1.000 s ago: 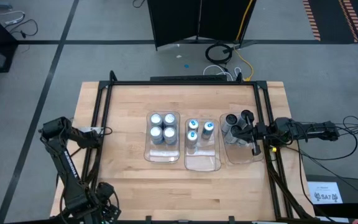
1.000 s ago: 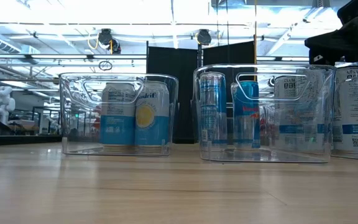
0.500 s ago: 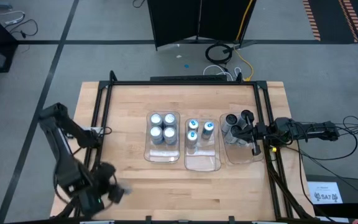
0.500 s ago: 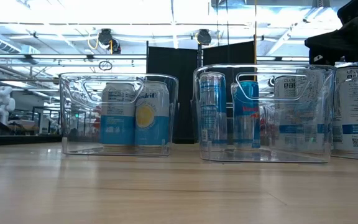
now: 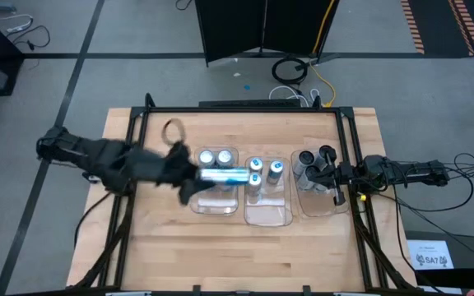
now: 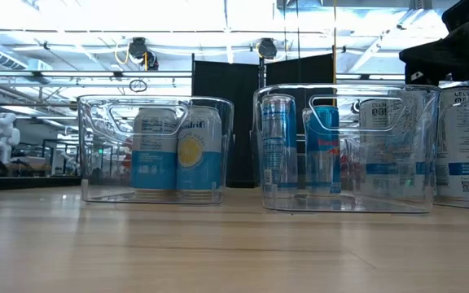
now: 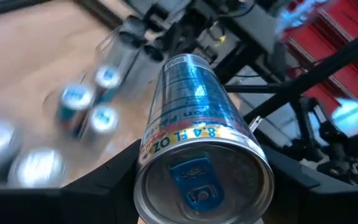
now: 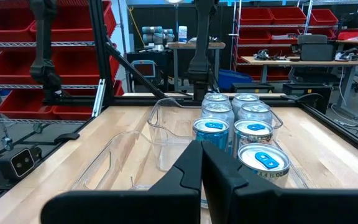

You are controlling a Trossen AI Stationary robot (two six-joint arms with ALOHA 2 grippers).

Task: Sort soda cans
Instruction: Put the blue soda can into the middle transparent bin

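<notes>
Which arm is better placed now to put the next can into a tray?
Probably the left. The left gripper is shut on a blue can, held sideways above the left tray. The right gripper is shut and empty, at the right tray.

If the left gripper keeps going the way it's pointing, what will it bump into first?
Probably the blue-topped cans in the middle tray. The left gripper holds a can sideways, pointing that way over the left tray. Its height is unclear, so it may pass above them.
</notes>
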